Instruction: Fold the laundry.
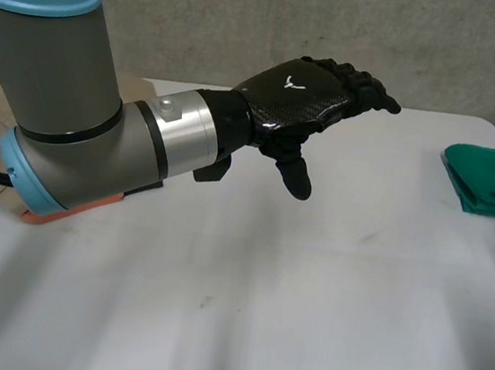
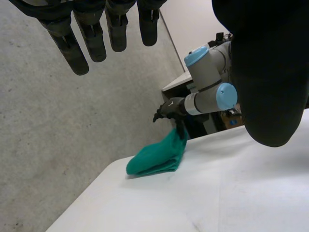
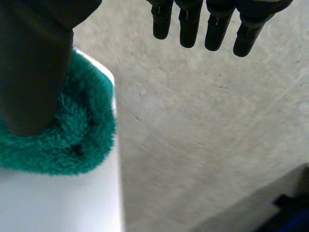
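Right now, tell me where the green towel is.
The folded green towel lies at the right edge of the table in the head view, just under the right hand, well apart from the left hand.

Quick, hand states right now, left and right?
Left hand: open, holding nothing, above the table.
Right hand: open, thumb by the green towel, not gripping it.

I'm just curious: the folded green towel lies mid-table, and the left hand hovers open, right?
Not mid-table: the head view shows the folded green towel at the table's right edge. The left hand does hover open.
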You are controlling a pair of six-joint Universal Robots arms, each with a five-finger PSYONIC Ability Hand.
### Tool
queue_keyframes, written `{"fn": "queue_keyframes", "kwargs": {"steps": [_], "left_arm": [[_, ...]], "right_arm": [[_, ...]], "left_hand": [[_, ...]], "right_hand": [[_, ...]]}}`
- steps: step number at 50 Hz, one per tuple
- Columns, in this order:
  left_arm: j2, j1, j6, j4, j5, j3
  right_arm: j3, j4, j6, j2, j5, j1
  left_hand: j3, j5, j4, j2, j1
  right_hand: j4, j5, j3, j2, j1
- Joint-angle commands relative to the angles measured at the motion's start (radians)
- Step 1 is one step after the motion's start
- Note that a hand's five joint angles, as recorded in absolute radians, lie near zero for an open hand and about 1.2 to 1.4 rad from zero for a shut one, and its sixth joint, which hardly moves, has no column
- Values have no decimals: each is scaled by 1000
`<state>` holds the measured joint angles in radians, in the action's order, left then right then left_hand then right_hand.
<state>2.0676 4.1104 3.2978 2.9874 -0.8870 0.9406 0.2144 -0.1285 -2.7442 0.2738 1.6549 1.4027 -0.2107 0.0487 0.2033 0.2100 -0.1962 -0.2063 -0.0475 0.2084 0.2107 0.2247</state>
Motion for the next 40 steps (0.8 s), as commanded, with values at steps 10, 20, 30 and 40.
{"fn": "queue_keyframes", "kwargs": {"steps": [10,20,30,40], "left_arm": [[-12,96,-32,68,-410,-83],[139,346,456,76,-727,-105],[423,574,645,332,-683,-138],[473,556,666,321,-624,-207]], "right_arm": [[962,355,182,672,-273,166],[1350,198,259,975,-317,381],[1504,171,276,1059,-328,409],[1548,182,276,1068,-320,400]], "left_hand": [[6,-18,1,-5,-8],[26,-39,-19,-26,12],[32,-45,-25,-32,18],[-1186,1173,1193,1186,-1200]], "right_hand": [[32,48,-34,-36,-50],[32,48,-34,-36,-50],[32,48,-34,-36,-50],[32,48,-34,-36,-50]]}}
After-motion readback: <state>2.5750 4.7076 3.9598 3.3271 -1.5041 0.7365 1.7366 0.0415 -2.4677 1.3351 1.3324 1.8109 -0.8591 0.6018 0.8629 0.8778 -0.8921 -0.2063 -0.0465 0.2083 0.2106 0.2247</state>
